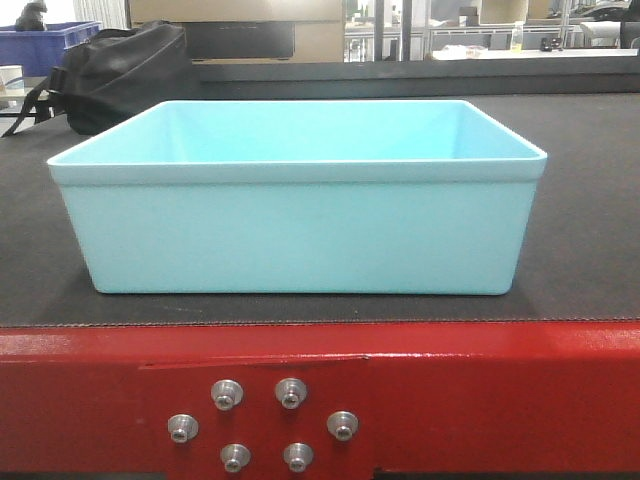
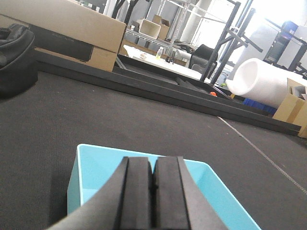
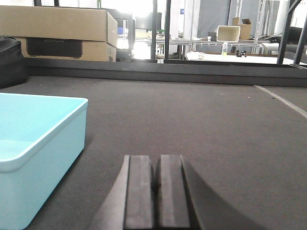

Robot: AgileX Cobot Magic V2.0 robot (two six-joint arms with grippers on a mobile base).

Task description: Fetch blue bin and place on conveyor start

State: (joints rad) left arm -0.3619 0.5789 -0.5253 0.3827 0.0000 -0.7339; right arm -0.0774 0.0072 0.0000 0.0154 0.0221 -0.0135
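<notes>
Behind the blue bin, at the upper left of your front view, a black bag sits on the belt, with a dark blue crate further back. In the right wrist view, upper left, you see stacked cardboard boxes; no writing is legible. The bin rests upright on the conveyor start, just behind the red frame plate. The left gripper, pads pressed together, hovers short of the bin's near edge. The right gripper, also closed on nothing, sits beside the bin, apart from it.
</notes>
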